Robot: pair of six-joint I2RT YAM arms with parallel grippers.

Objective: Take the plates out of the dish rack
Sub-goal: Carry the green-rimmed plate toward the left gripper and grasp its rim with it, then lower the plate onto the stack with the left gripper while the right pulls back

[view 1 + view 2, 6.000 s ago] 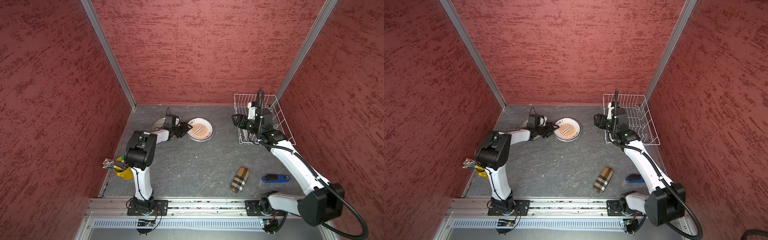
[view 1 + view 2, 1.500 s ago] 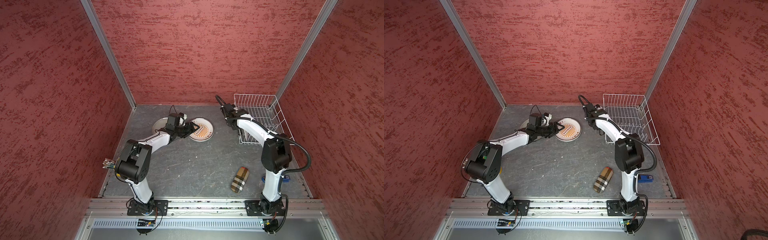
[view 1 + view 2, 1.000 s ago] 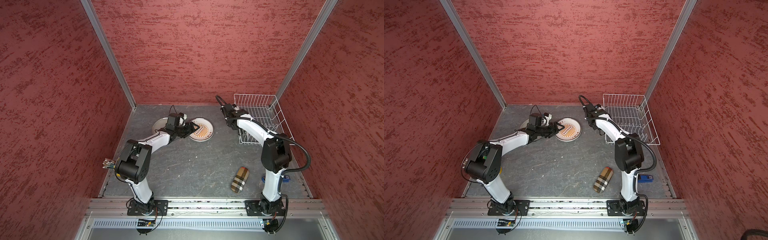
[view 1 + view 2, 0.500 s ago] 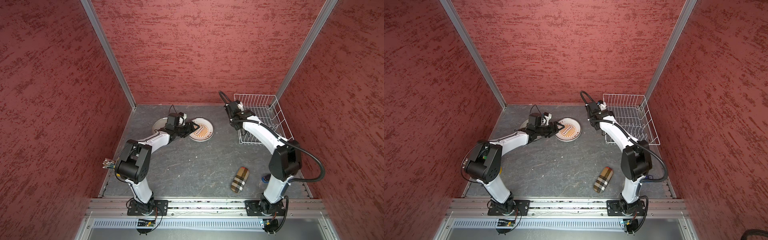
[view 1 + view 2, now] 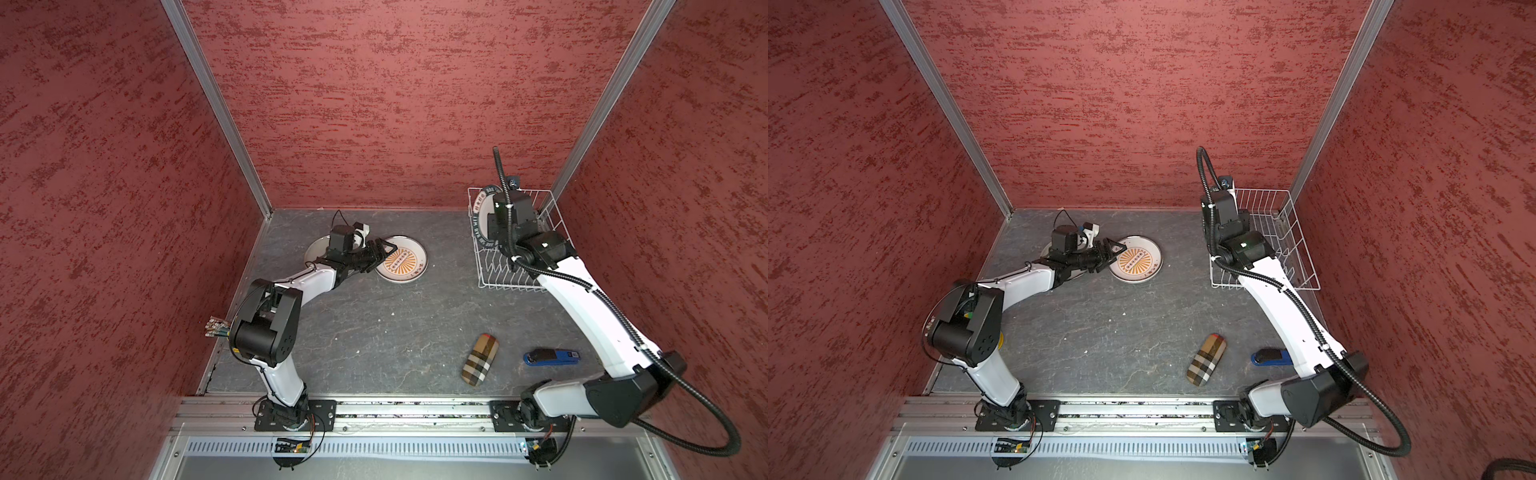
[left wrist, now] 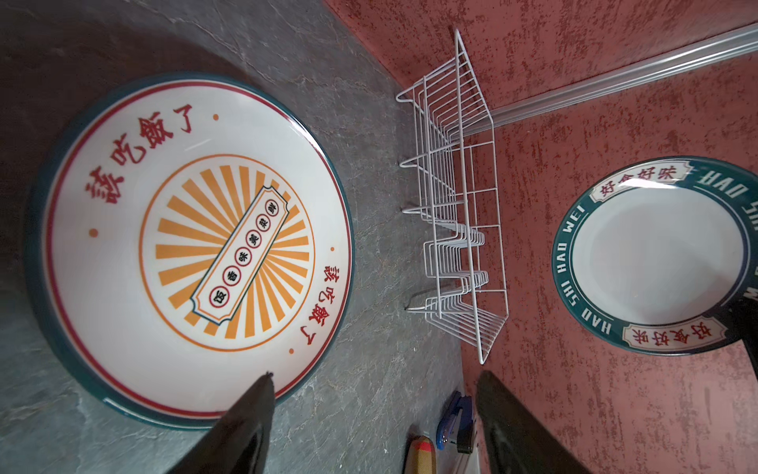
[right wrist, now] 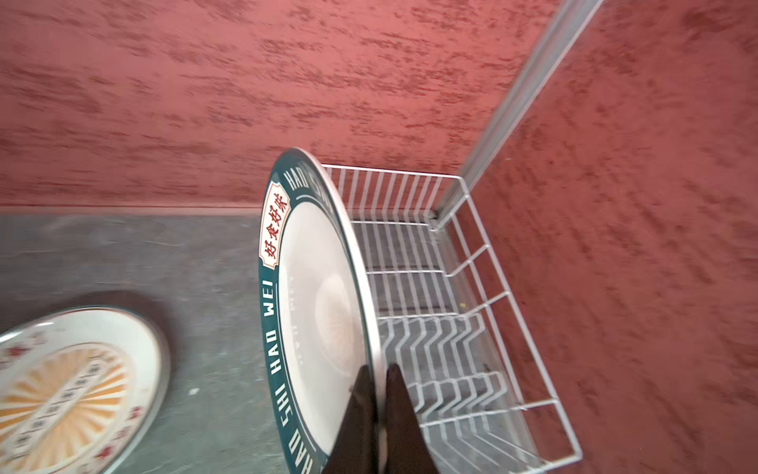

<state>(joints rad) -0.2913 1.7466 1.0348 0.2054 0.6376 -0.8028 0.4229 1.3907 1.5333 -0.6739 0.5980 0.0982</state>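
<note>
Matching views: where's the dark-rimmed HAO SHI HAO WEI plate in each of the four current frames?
In a top view: lettered plate stands on edge over the dish rack's left side, partly behind the right arm.
In a top view: not visible; the right arm covers that spot.
Left wrist: face-on against the red wall, beyond the rack.
Right wrist: nearly edge-on, pinched by the right gripper.
Shared landmark: the dish rack.

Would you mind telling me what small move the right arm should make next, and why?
Probably carry the lettered plate toward the sunburst plate on the table: the right gripper pinches its rim, and it hangs on edge, apparently clear of the dish rack.
</note>
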